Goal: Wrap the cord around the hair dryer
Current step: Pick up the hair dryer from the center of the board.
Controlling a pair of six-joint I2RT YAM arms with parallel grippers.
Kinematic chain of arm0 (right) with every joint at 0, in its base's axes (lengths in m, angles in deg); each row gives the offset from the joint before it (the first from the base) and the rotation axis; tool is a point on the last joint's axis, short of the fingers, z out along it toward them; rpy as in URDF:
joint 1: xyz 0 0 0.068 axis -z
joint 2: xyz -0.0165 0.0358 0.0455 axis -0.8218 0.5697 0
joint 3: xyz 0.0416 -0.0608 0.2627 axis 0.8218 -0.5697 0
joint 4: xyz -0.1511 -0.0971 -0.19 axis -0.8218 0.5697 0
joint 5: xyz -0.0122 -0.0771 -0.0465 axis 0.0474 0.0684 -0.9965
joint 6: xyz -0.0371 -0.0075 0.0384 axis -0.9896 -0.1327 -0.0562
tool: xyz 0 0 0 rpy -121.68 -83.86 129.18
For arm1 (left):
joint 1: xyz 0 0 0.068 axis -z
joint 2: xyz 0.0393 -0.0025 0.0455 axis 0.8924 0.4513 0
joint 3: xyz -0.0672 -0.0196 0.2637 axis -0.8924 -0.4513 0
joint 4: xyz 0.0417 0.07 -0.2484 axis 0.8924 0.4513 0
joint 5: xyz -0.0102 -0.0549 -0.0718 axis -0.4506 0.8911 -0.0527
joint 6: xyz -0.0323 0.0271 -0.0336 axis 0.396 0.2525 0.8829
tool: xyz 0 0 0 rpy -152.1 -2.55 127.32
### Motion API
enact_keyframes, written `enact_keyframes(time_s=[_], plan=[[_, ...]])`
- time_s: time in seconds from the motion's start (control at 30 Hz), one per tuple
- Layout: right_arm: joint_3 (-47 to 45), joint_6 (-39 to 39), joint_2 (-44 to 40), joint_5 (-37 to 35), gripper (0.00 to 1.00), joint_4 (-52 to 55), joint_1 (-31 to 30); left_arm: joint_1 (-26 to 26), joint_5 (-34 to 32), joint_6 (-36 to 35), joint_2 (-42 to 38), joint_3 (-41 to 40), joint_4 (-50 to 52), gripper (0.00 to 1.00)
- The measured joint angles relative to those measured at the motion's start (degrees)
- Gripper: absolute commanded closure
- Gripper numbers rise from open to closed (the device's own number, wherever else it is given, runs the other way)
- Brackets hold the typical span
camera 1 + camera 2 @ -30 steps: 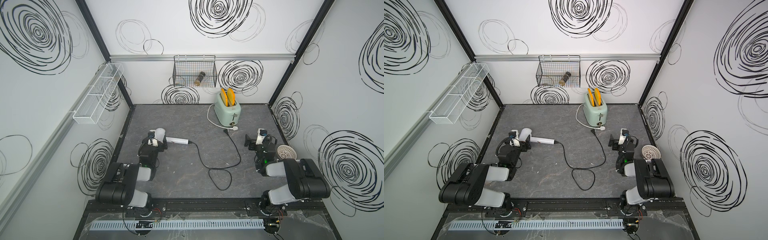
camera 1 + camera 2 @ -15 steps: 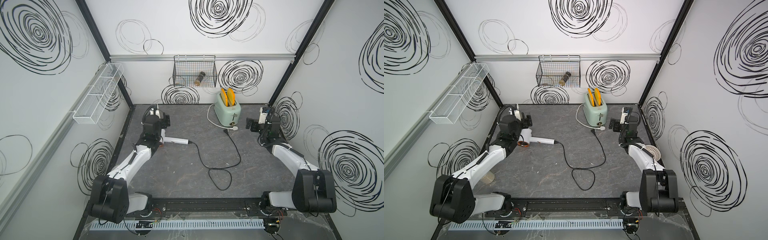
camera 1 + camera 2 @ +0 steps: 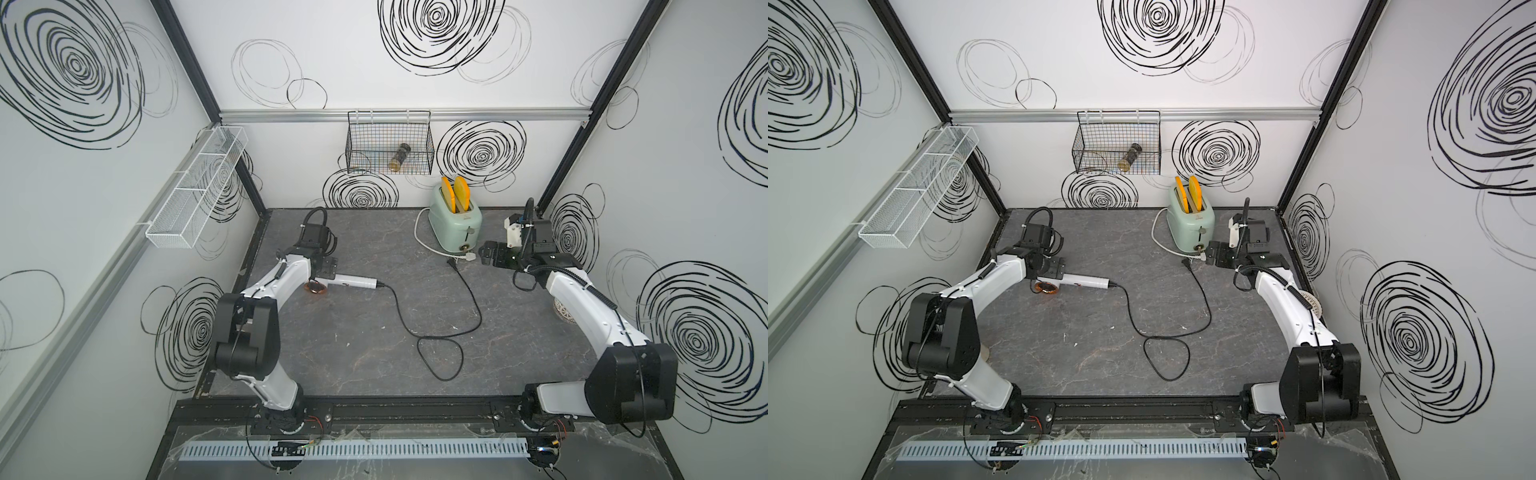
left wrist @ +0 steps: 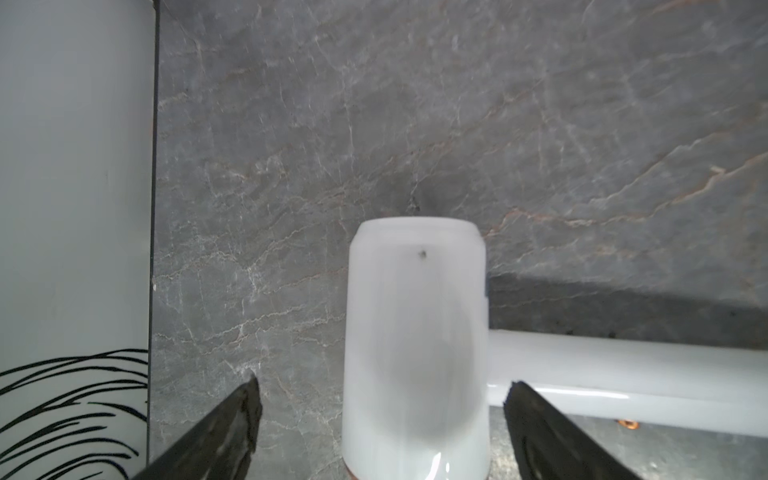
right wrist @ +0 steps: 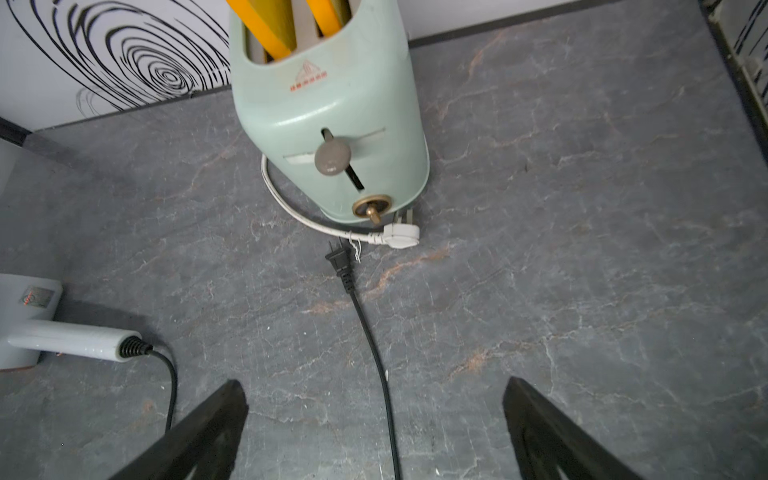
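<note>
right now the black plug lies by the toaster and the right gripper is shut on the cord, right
No: the right gripper is open, jaws apart with the cord running between them untouched, as the right wrist view shows. The plug does lie by the toaster.

My left arm (image 3: 286, 276) and right arm (image 3: 582, 305): white tubular links, big black blocky joint housings (image 3: 245, 332) near the bases. Wrists black, with a black cable loop (image 3: 316, 212) over the left one, a ribbed black hose (image 3: 561, 269) along the right forearm and a white bracket (image 3: 514, 232) on the right wrist. Left gripper (image 4: 380, 399) and right gripper (image 5: 376, 399): matte black wedge-shaped fingers (image 4: 224, 428), edges scuffed. Thin red-orange wires (image 3: 316, 422) at the bases, which are mounted on a black rail (image 3: 395, 415).
</note>
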Motion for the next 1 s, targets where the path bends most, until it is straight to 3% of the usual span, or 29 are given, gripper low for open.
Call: enact_keyframes(time_s=[0.33, 0.63, 1.0], plan=[[-3.85, -0.33, 0.04, 0.31, 0.02, 3.06, -0.72, -0.72, 2.54, -1.01, 4.44, 4.74, 0.31, 0.01], [-4.13, -0.72, 0.09, 0.22, 0.02, 3.80, -1.86, -2.05, 6.25, -1.22, 15.80, 17.49, 8.90, 0.01], [-4.83, -1.14, 0.09, 0.02, 0.02, 3.80, -2.54, -2.34, 7.61, -0.33, 20.92, 22.53, 14.58, 0.15]])
